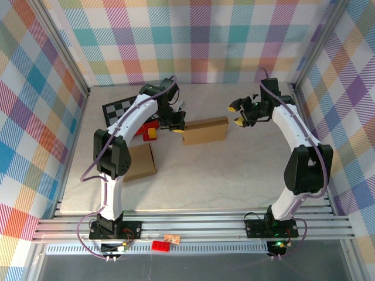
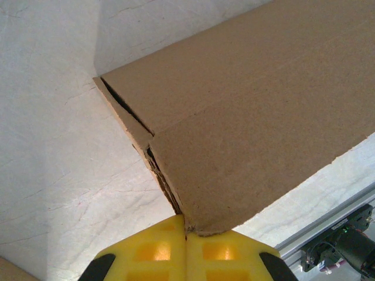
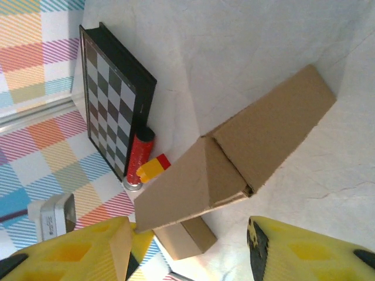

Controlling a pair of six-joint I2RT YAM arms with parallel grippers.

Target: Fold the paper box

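Cardboard, brown, mid-frame in the top view: your paper box (image 1: 205, 130) is held up above the table (image 1: 234, 175). Your left gripper (image 2: 186, 241) is pinched tight on the box's end flap, bottom centre of its wrist view, likely anchoring it for the fold. Your right gripper (image 1: 239, 114) hangs spread wide just beside the opposite end, touching nothing. Inside the box? Only a dark slit shows, so you can't tell.
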